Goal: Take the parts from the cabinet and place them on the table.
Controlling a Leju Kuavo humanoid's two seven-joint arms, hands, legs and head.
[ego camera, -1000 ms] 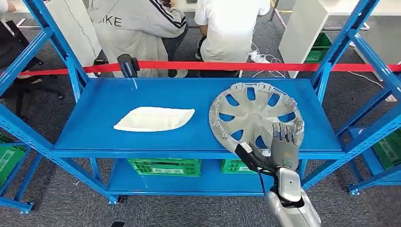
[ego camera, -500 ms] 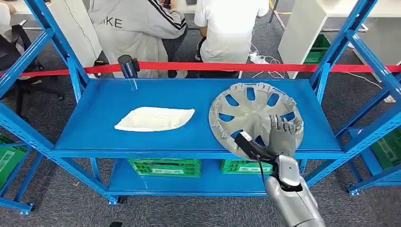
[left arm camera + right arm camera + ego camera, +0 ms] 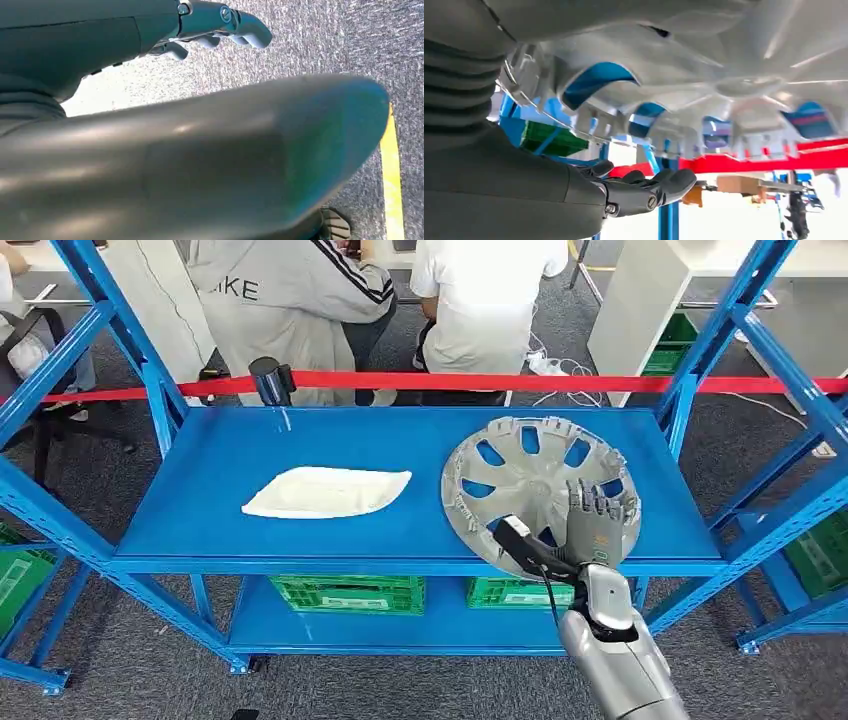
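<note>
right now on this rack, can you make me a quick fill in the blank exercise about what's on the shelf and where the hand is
1. The silver hubcap lies on the ___ shelf of the rack.
2. The white tray-like part lies to the ___ of the hubcap in the head view.
3. The robot's ___ hand is at the hubcap's near edge.
4. A ___ barrier tape runs behind the rack.

Missing words: blue; left; right; red
</note>
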